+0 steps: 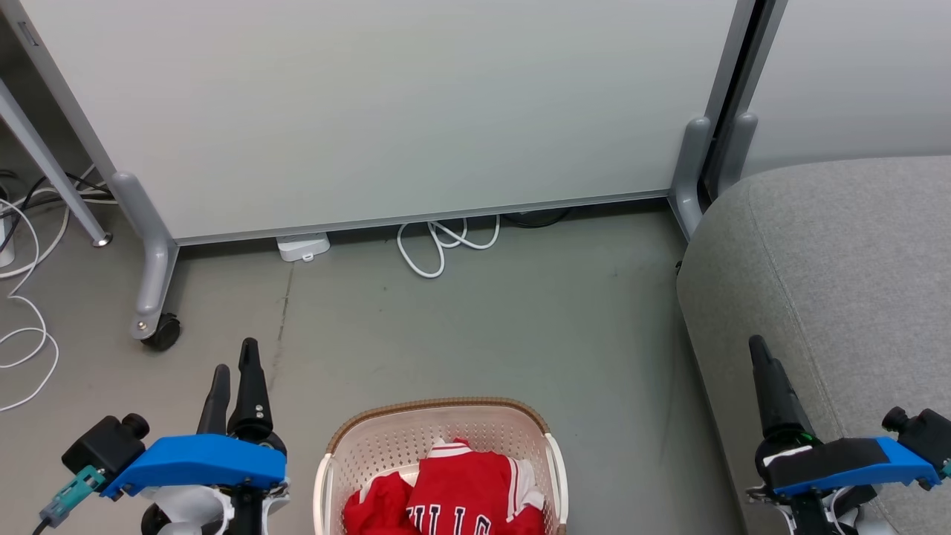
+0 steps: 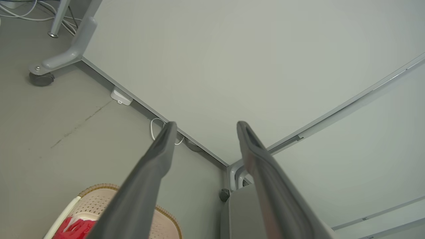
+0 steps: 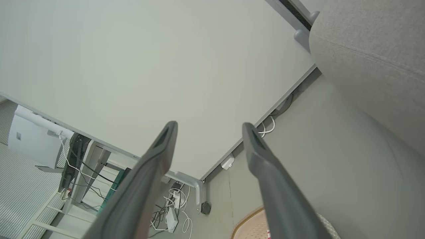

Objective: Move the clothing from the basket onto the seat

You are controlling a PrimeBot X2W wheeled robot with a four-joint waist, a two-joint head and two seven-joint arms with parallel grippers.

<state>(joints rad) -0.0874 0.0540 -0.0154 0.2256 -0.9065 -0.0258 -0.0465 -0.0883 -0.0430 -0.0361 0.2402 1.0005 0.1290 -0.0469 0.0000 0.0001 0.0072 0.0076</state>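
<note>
Reaching into the laundry basket (image 1: 446,435) seemed the step: left gripper (image 1: 235,357) and right gripper (image 3: 209,125) held fingers (image 2: 156,162) wide, empty; pinching the red jersey (image 1: 461,483) deep would suit best.

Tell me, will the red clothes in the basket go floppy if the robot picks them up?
Probably floppy: the red clothes lie crumpled and folded in the basket, so they would likely droop and hang down. They look like thin cloth, so probably light. A hanging part might catch on the basket.
</note>
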